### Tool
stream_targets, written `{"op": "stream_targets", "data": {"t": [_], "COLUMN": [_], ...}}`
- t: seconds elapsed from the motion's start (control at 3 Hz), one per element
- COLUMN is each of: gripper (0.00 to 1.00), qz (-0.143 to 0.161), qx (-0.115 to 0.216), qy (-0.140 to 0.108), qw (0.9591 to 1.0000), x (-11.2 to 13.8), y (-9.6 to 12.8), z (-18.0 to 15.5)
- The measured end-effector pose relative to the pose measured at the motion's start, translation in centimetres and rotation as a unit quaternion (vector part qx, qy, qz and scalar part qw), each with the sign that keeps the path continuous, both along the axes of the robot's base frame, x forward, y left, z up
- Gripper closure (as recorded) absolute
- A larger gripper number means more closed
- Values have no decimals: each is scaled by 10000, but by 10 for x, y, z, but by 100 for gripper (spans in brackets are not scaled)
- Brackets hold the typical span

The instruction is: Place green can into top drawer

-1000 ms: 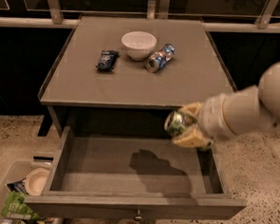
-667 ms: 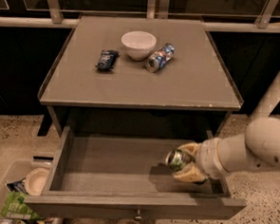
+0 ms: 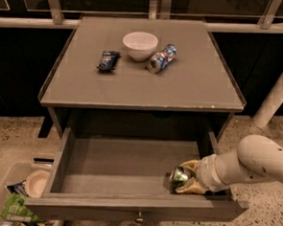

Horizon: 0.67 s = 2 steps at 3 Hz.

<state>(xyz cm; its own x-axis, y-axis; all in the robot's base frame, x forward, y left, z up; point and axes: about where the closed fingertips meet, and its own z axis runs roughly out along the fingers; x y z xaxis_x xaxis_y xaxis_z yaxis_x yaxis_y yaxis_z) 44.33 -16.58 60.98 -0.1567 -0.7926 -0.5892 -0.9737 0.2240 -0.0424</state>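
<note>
Camera view, gripper inside open top drawer, near its front panel, jaws clamped on green can.

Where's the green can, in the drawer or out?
In: the green can sits inside the open top drawer, near its front right corner, held by the gripper.

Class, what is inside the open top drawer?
The drawer holds the green can, gripped by the end effector at front right. The floor beneath them and the can's lower side are covered.
</note>
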Motion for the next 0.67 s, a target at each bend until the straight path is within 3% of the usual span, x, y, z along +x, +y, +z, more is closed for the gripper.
{"op": "stream_targets", "data": {"t": [0.33, 0.67], "gripper": [85, 61], "qz": [1, 1], "qx": [0, 0], "qy": [0, 0], "qw": [10000, 10000], "x": [0, 0], "y": [0, 0], "z": [0, 0]}}
